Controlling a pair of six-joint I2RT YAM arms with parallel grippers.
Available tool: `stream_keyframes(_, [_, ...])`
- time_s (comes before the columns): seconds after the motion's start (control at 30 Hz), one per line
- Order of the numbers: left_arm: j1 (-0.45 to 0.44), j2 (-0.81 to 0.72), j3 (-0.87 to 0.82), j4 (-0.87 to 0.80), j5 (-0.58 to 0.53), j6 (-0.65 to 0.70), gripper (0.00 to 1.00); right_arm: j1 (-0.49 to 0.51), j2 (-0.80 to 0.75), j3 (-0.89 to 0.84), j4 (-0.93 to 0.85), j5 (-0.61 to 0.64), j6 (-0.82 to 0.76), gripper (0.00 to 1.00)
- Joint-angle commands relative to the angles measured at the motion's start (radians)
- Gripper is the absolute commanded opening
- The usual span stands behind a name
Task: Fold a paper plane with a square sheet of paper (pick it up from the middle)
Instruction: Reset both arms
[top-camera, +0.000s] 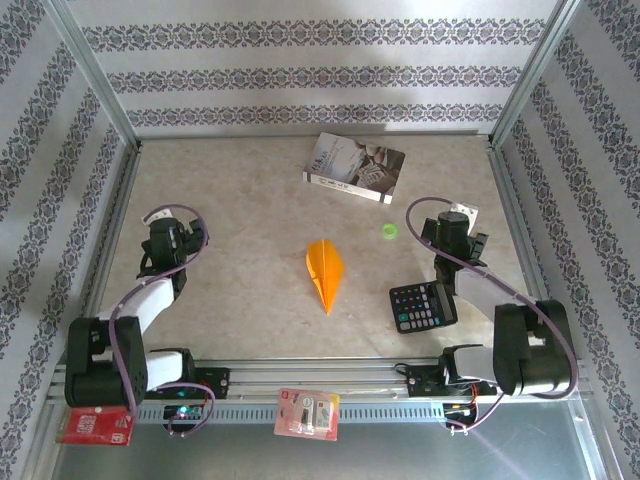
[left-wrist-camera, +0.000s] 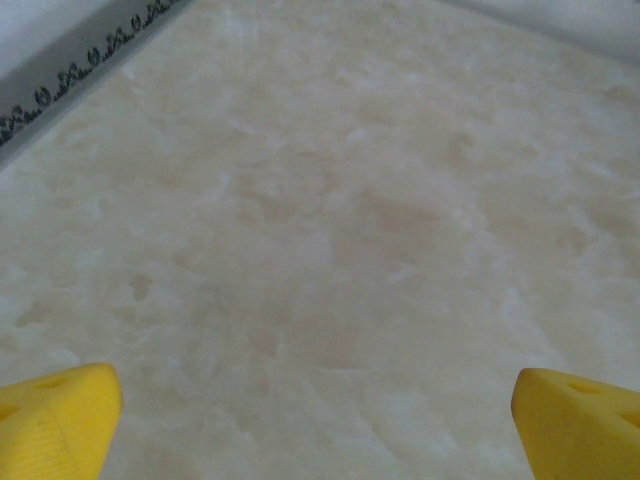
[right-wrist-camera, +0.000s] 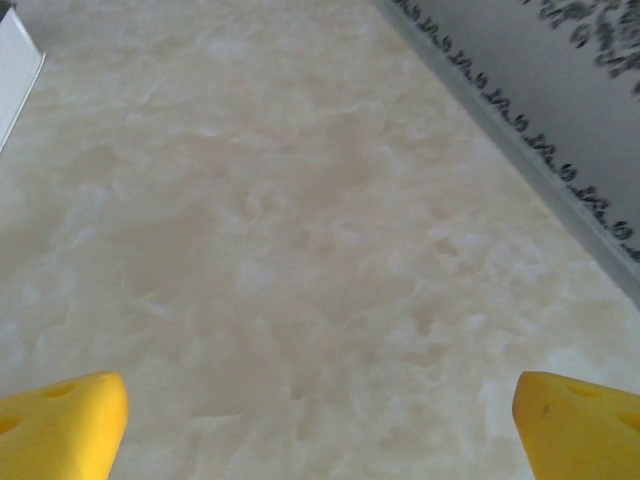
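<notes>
Beige marbled tabletop (top-camera: 230, 200) bears a folded orange paper plane (top-camera: 325, 272), with left gripper (left-wrist-camera: 318, 430) and right gripper (right-wrist-camera: 320, 430) spread wide and empty, well apart either side of it.

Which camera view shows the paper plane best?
The top external view: the paper plane lies whole on the table, its tip toward the arms. Both wrist views face the tabletop past their own yellow fingertips.
</notes>
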Motion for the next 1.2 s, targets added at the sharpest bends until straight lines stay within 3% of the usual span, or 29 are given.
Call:
stream_keyframes(0.0, [0.016, 0.062, -0.065, 0.307, 0.057, 0.063, 1.00, -0.004, 0.021, -0.019, 0.167, -0.070, -0.041, 0.98])
stream_keyframes(0.07, [0.016, 0.115, -0.123, 0.487, 0.102, 0.102, 1.00, -0.004, 0.031, -0.022, 0.204, -0.094, -0.063, 0.98])
stream_keyframes(0.2, [0.018, 0.202, -0.170, 0.693, 0.119, 0.127, 1.00, -0.007, 0.053, -0.034, 0.293, -0.136, -0.109, 0.98])
stream_keyframes(0.37, [0.018, 0.198, -0.153, 0.648, 0.137, 0.135, 1.00, -0.032, 0.078, -0.035, 0.349, -0.195, -0.142, 0.98])
stream_keyframes(0.47, [0.018, 0.199, -0.148, 0.641, 0.147, 0.139, 1.00, -0.053, 0.146, -0.112, 0.581, -0.251, -0.145, 0.98])
stream_keyframes(0.6, [0.015, 0.226, -0.138, 0.661, 0.254, 0.183, 1.00, -0.054, 0.216, -0.141, 0.703, -0.303, -0.162, 0.98])
stream_keyframes(0.7, [-0.005, 0.253, -0.097, 0.604, 0.292, 0.223, 1.00, -0.054, 0.199, -0.131, 0.655, -0.307, -0.166, 0.98])
stream_keyframes(0.77, [-0.033, 0.345, -0.097, 0.710, 0.275, 0.247, 1.00, -0.054, 0.203, -0.134, 0.669, -0.307, -0.166, 0.98])
stream_keyframes(0.8, [-0.034, 0.344, -0.097, 0.697, 0.276, 0.245, 1.00, -0.054, 0.202, -0.135, 0.670, -0.307, -0.166, 0.98])
stream_keyframes(0.83, [-0.033, 0.305, -0.074, 0.576, 0.262, 0.242, 1.00, -0.053, 0.202, -0.136, 0.669, -0.309, -0.169, 0.98])
stream_keyframes(0.9, [-0.045, 0.349, -0.092, 0.699, 0.232, 0.249, 1.00, -0.052, 0.202, -0.134, 0.666, -0.308, -0.170, 0.98])
stream_keyframes(0.97, [-0.046, 0.317, -0.079, 0.615, 0.218, 0.244, 1.00, -0.051, 0.202, -0.134, 0.666, -0.309, -0.172, 0.98])
stream_keyframes(1.03, [-0.046, 0.340, -0.099, 0.693, 0.217, 0.243, 1.00, -0.050, 0.202, -0.134, 0.666, -0.307, -0.172, 0.98])
stream_keyframes(1.17, [-0.047, 0.335, -0.103, 0.697, 0.209, 0.239, 1.00, -0.049, 0.203, -0.134, 0.666, -0.307, -0.173, 0.98])
